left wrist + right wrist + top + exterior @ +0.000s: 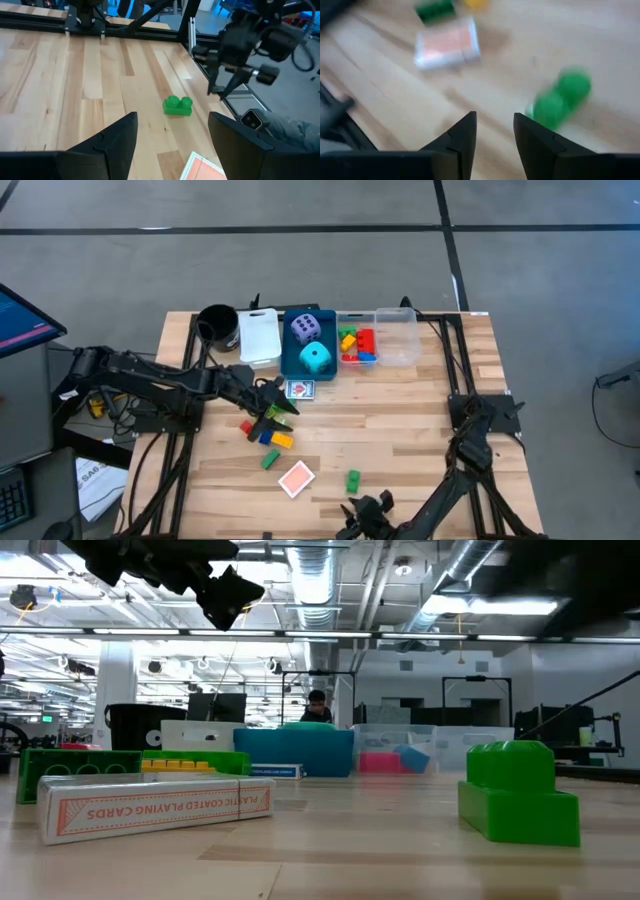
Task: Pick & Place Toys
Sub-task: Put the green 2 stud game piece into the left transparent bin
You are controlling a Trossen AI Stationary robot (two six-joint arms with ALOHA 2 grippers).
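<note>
My left gripper is open and empty, above a cluster of red, blue, yellow and green bricks lying on the table. My right gripper is open and empty near the table's near edge, just short of a green brick and a red-backed card box lying flat. In the right wrist view the green brick lies ahead of the fingers. A second card box lies before the blue bin, which holds the purple die and cyan die.
A clear bin with several bricks, a white bin and a black cup stand along the far edge. Black frame rails run along both table sides. There is bare wood at the table's middle and right.
</note>
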